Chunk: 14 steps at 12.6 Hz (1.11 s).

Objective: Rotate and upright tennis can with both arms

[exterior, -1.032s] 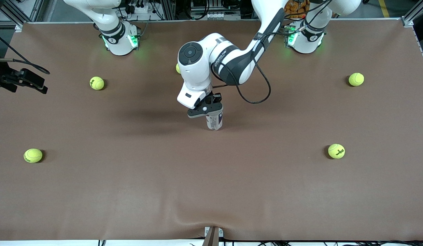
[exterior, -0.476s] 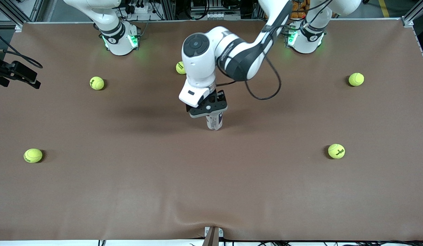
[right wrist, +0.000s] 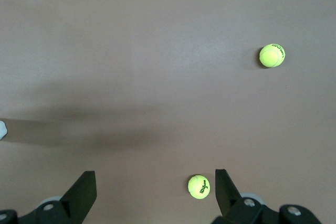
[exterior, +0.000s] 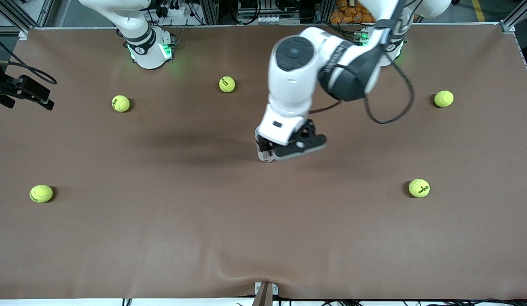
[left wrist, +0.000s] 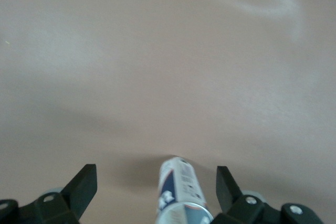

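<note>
- At mid-table, the can (exterior: 263,155) stands upright on the brown table (exterior: 161,238), its base showing just below the left arm's wrist in the front view.
- Left gripper (exterior: 298,146) has let go: a second ago it was clamped on the can's top, and now its fingers are spread wide and it has swung off toward the left arm's end of the table, hanging just beside and above the can.
- From the left wrist view, the can (left wrist: 180,192) rises between the parted fingers (left wrist: 84,184) with clear gaps either side, so nothing is touching it.
- Can has not shifted or tipped through the release; it sits on the same spot as before.
- Right gripper (right wrist: 155,192) waits with fingers apart, empty, high over the table edge at the right arm's end, looking down on two balls (right wrist: 199,187).
- Five balls lie scattered well apart from the can; the nearest (exterior: 227,84) is closer to the bases.
- My reading: the uprighting is essentially done, and what remains is for the left arm to draw clear without brushing the can's top, the one thing that could still topple it.
</note>
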{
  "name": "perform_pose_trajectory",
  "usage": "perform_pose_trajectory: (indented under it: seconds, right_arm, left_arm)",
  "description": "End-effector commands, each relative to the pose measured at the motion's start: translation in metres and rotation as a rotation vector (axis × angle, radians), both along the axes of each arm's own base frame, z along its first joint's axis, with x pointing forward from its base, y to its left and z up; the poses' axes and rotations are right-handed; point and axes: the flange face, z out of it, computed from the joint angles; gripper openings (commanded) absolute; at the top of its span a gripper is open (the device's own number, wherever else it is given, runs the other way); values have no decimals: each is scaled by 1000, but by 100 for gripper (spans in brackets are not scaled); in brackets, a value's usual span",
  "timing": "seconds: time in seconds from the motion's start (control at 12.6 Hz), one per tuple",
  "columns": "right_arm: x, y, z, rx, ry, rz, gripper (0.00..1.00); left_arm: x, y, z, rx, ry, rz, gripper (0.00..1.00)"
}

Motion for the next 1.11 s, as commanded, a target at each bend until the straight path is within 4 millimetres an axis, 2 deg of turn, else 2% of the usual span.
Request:
perform_pose_trajectory:
  seconds: [0.0, 0.08, 0.24, 0.32, 0.56, 0.63, 0.71, 0.87, 1.03]
  right_arm:
    - [-1, -5, 0, 1, -3, -23, 100]
    - [0, -7, -2, 1, -3, -26, 100]
    - [0, -24, -7, 2, 1, -58, 100]
    - [0, -24, -8, 2, 4, -58, 100]
    - [0, -25, -7, 2, 3, -59, 100]
    - [0, -22, -7, 2, 3, -55, 100]
    - [0, -19, -8, 4, 3, -50, 100]
    - [1, -5, -8, 7, 3, -27, 100]
    - [1, 3, -7, 7, 1, -12, 100]
  left_arm:
    - [20, 42, 15, -13, 15, 40, 100]
    - [29, 58, 21, -25, 11, 60, 100]
    - [41, 81, 31, -48, 15, 43, 100]
    - [47, 98, 36, -61, 19, 66, 100]
    - [64, 175, 66, -120, 74, 139, 100]
    - [65, 196, 74, -132, 94, 125, 100]
    - [64, 213, 84, -120, 99, 96, 100]
    - [52, 233, 111, -62, 80, 51, 100]
    - [41, 278, 138, -34, 104, 12, 100]
